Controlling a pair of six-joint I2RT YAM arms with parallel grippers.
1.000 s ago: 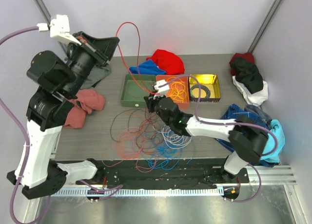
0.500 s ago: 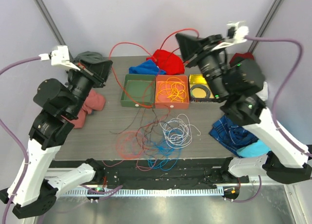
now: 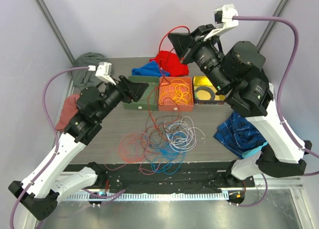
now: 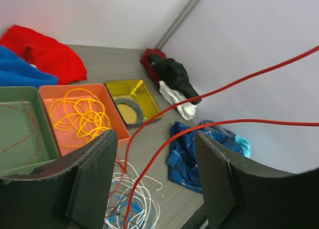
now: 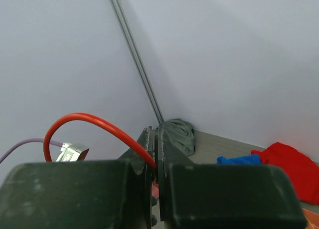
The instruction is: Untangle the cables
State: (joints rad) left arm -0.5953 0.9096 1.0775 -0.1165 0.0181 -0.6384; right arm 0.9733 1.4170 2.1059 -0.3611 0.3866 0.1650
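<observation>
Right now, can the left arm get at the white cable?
Probably yes: the left gripper is open and empty, and the white cable lies in the open, though the raised red cable crosses its path.

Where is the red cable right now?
In the top view, the red cable hangs from the shut right gripper, high above the orange tray, and runs down into the tangle.

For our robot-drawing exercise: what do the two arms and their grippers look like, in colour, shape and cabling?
The left arm and right arm have smooth white link shells joined by bulky black cylindrical joints. A thick purple hose runs to a small white camera mount at each wrist. The left gripper and right gripper are matt black, each with two broad wedge-shaped fingers.
</observation>
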